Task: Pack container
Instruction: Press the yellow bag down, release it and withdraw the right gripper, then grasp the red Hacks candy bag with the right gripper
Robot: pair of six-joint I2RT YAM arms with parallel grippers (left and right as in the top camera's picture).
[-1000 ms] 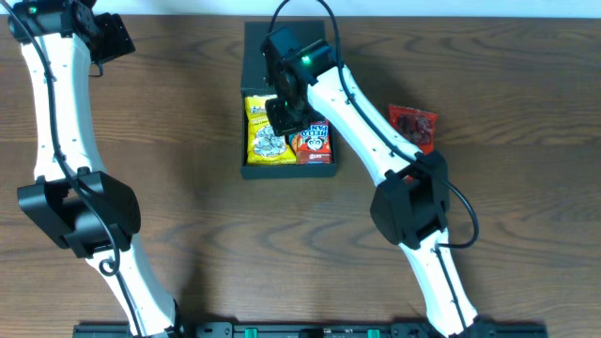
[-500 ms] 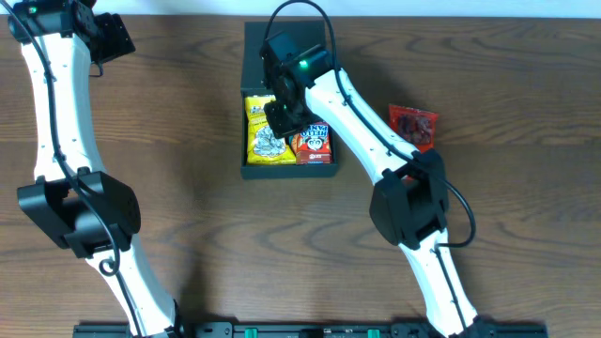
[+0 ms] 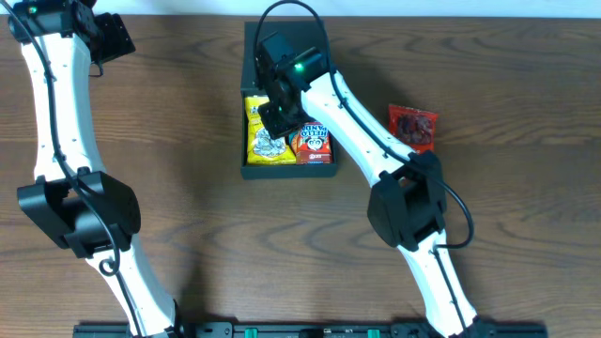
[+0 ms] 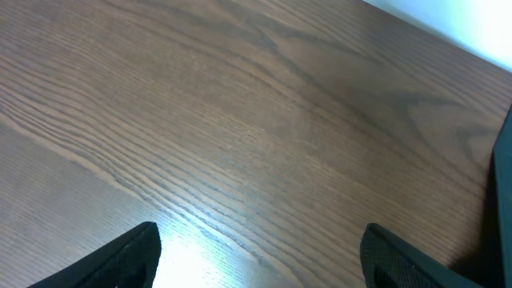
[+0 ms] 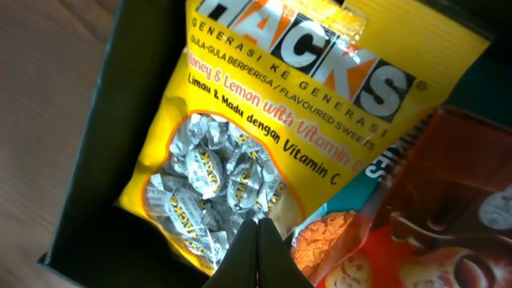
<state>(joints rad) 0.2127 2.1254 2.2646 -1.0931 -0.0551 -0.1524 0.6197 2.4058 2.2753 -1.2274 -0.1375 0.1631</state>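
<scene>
The container [image 3: 282,171], a dark rectangular box, lies at the table's back centre. Inside it are a yellow sweets packet [image 3: 265,134] and a red-orange biscuit packet [image 3: 315,143]. My right gripper [image 3: 279,119] hangs over the box interior, shut with nothing between its fingers. In the right wrist view its closed tips [image 5: 258,240] hover just above the yellow packet [image 5: 264,120], beside the red packet [image 5: 432,216] and the container's dark wall [image 5: 96,128]. My left gripper [image 4: 260,260] is open over bare wood at the far left, holding nothing.
A red snack packet [image 3: 413,127] lies on the table to the right of the box, behind the right arm's forearm. The left arm [image 3: 56,113] runs up the table's left side. A dark shape [image 4: 504,184] shows at the left wrist view's right edge.
The right gripper has drifted a little left over the box, still shut. The left arm has not moved.
</scene>
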